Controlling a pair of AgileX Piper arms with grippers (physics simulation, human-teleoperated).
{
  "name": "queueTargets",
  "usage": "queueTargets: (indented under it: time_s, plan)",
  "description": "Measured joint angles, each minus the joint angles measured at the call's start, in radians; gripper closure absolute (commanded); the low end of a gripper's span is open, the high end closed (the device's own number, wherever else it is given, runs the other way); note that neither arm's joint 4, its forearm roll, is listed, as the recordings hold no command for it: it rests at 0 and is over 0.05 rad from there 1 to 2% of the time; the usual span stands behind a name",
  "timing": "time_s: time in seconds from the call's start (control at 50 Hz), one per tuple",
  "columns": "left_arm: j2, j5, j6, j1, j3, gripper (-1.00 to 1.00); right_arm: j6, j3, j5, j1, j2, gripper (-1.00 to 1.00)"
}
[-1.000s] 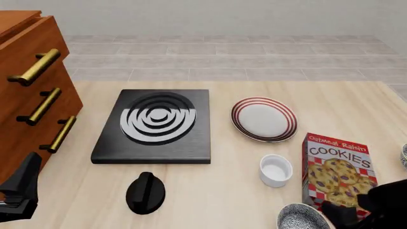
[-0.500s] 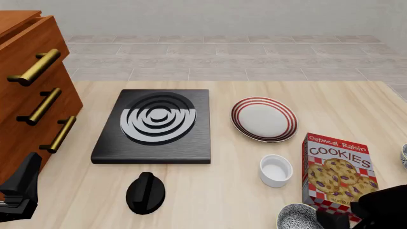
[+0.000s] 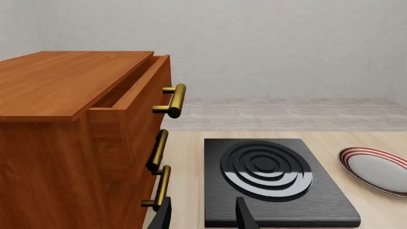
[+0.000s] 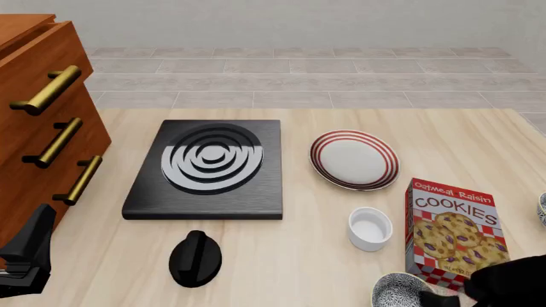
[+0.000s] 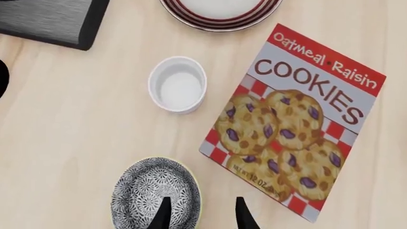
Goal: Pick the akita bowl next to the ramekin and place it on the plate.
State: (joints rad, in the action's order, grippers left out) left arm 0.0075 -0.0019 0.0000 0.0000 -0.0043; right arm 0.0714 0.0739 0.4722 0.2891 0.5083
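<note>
At the near edge of the table (image 4: 307,268), toward the right, the akita bowl (image 5: 156,194) sits upright, its speckled inside facing up. The right gripper (image 5: 199,214) hangs over the bowl's rim with its fingers spread: in the right wrist view one fingertip lies over the bowl's inside and the other over the bare wood just beside it, so the rim lies between them, and whether either touches cannot be told. Just beyond the bowl stands the white ramekin (image 4: 370,228), apart from it. An Oatmeal Raisin cookies box (image 4: 451,230) lies just to the right of both. Farther back, beyond the ramekin, rests the red-ringed plate (image 4: 354,160), with nothing on it. Left of the plate is the black stove (image 4: 207,167) with white rings, and a black knob (image 4: 195,258) lies nearer than the stove. Far left stands the wooden drawer cabinet (image 4: 38,121) with brass handles, where the left gripper (image 3: 203,217) hangs with fingers apart, holding nothing.
</note>
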Motion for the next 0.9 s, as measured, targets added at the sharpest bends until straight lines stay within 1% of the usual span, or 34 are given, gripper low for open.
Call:
queueTargets:
  time_s: [0.58,0.9]
  plan:
    - [0.0,0.0,0.0,0.0,0.0,-1.0,0.021,-0.057,-0.089,0.015,0.06,-1.0]
    - [0.0,0.0,0.0,0.0,0.0,-1.0,0.037,-0.07,-0.134,0.03,0.105,-1.0]
